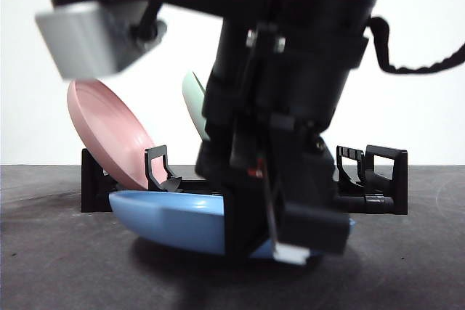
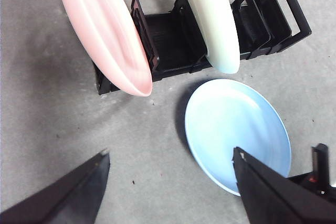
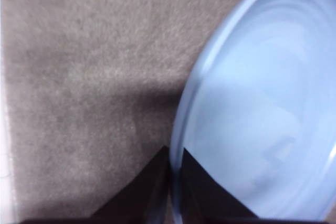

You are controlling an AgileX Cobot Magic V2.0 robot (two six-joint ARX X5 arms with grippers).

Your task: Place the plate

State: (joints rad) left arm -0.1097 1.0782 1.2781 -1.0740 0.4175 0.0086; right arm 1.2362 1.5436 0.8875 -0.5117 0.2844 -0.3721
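A light blue plate [image 1: 174, 219] [image 2: 236, 124] [image 3: 262, 103] lies low at the table in front of a black dish rack [image 1: 370, 172] [image 2: 173, 40]. My right gripper [image 3: 176, 156] [image 1: 280, 237] is shut on the plate's rim, one jaw on each side of the edge. In the left wrist view it shows only as a black tip [image 2: 320, 174] at the plate's near edge. My left gripper [image 2: 168, 156] hangs open above the table, beside the blue plate, and holds nothing.
A pink plate [image 1: 109, 136] [image 2: 102, 30] leans in the rack's end slot and a pale green plate [image 1: 195, 103] [image 2: 210, 19] stands in a middle slot. Several slots past the green plate hold nothing. A grey wrist camera box [image 1: 87, 34] juts out at the upper left.
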